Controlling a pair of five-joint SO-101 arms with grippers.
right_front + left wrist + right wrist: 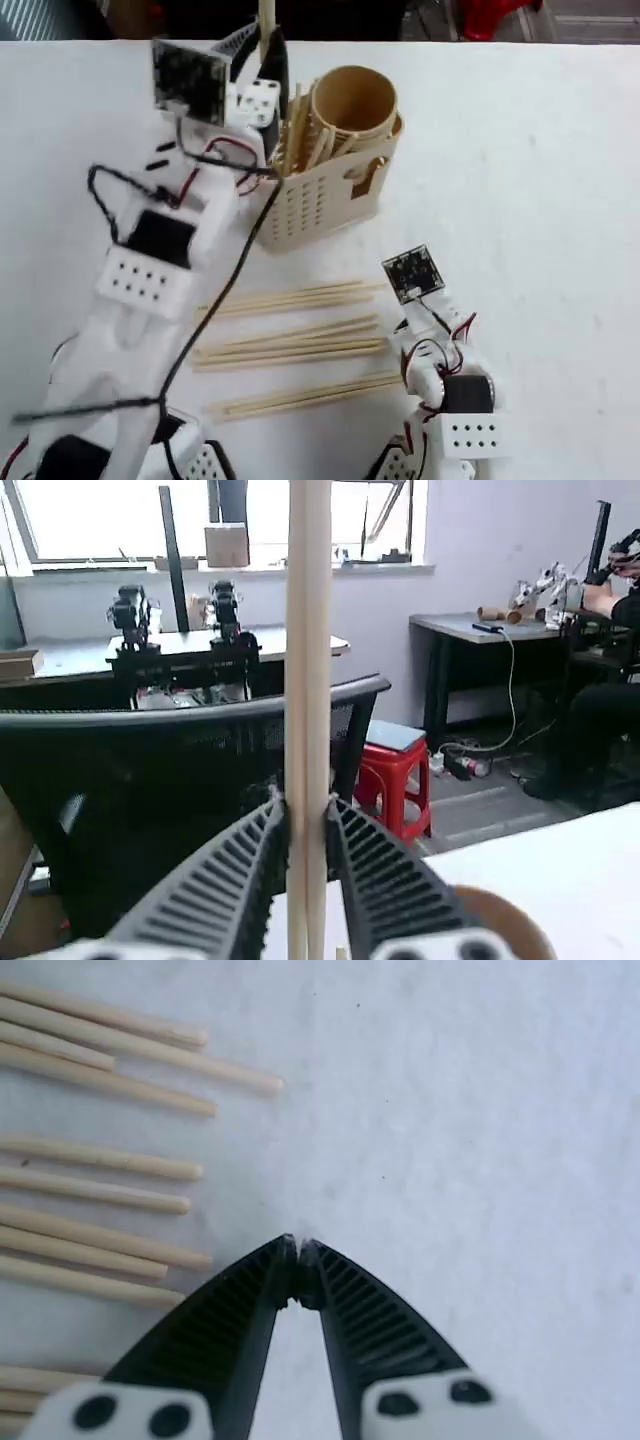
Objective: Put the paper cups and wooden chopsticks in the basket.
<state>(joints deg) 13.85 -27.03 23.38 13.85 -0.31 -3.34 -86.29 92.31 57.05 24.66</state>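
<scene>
Where basket [320, 205] stands: paper cups [352, 100] inside.
Left gripper [306, 815]: clamps upright chopsticks [307, 630].
Right gripper [297, 1248]: fingers together.
Black cable [215, 300]: over loose chopsticks [300, 345].

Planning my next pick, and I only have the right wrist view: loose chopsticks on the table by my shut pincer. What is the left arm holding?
Observer: The left pincer is shut on wooden chopsticks, held upright.
Operator: Where is that relative to the basket?
Observer: In the high view it is close by the basket, at its far corner on the left arm's side. I cannot tell whether it is over the opening.
Operator: What is inside?
Observer: It holds paper cups, with stowed chopsticks standing beside them.
</scene>
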